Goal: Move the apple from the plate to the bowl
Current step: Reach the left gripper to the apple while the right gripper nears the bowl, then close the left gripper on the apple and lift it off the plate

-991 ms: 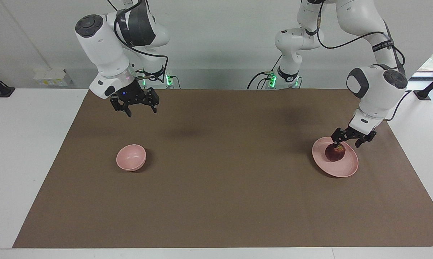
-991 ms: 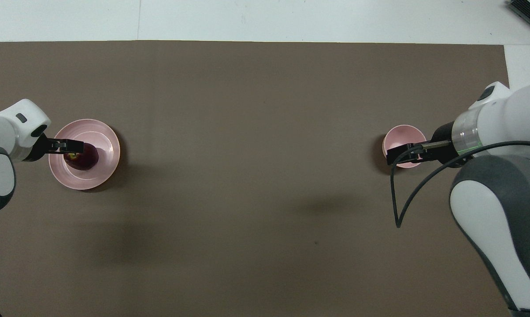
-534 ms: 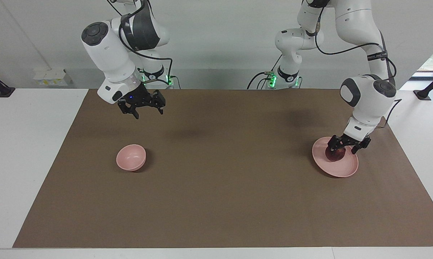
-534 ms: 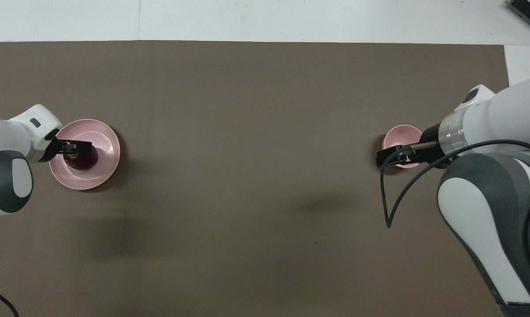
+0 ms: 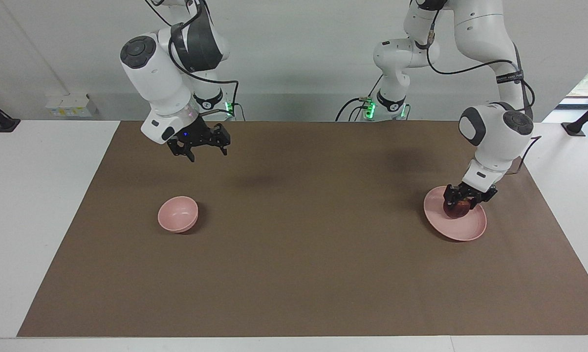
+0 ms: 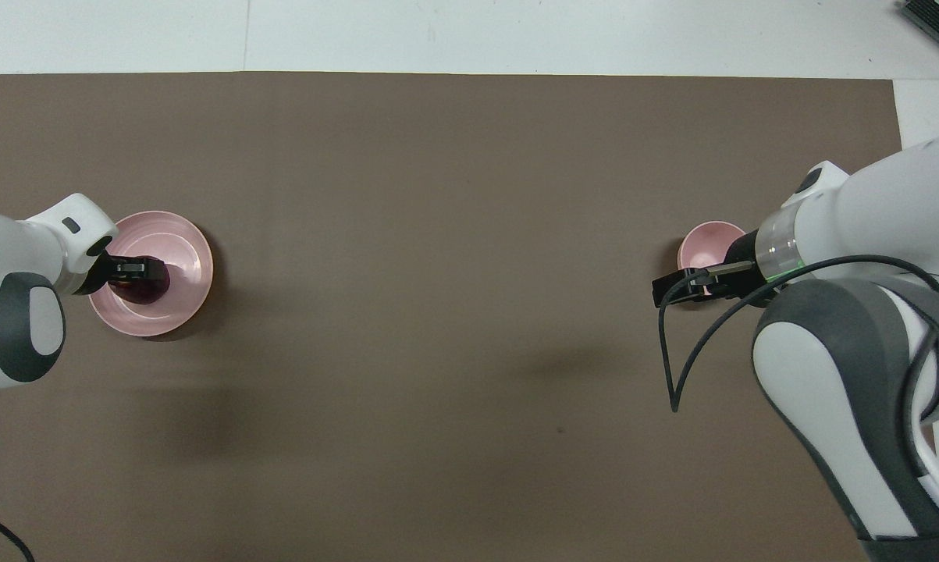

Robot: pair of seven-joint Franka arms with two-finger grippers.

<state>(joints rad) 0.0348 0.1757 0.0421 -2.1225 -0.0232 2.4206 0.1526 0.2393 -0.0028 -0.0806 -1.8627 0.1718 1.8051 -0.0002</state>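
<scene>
The dark red apple (image 5: 457, 210) (image 6: 147, 289) lies on the wide pink plate (image 5: 469, 230) (image 6: 190, 257) toward the left arm's end of the table. My left gripper (image 5: 463, 201) (image 6: 136, 270) is down on the apple, one finger on each side, closing on it. The gripper hides the apple's top. The small deep pink bowl (image 5: 178, 213) (image 6: 707, 242) sits toward the right arm's end with nothing in it. My right gripper (image 5: 208, 155) (image 6: 670, 287) hangs open and holds nothing, high over the mat beside the bowl.
A brown mat (image 5: 303, 254) covers most of the white table (image 5: 34, 195). A black cable (image 6: 676, 367) loops down from the right arm's wrist. Nothing but the plate and the bowl lies on the mat.
My left gripper has come down around the apple and its fingers have begun to close on it. The right arm has drifted toward the table's middle, its gripper still open.
</scene>
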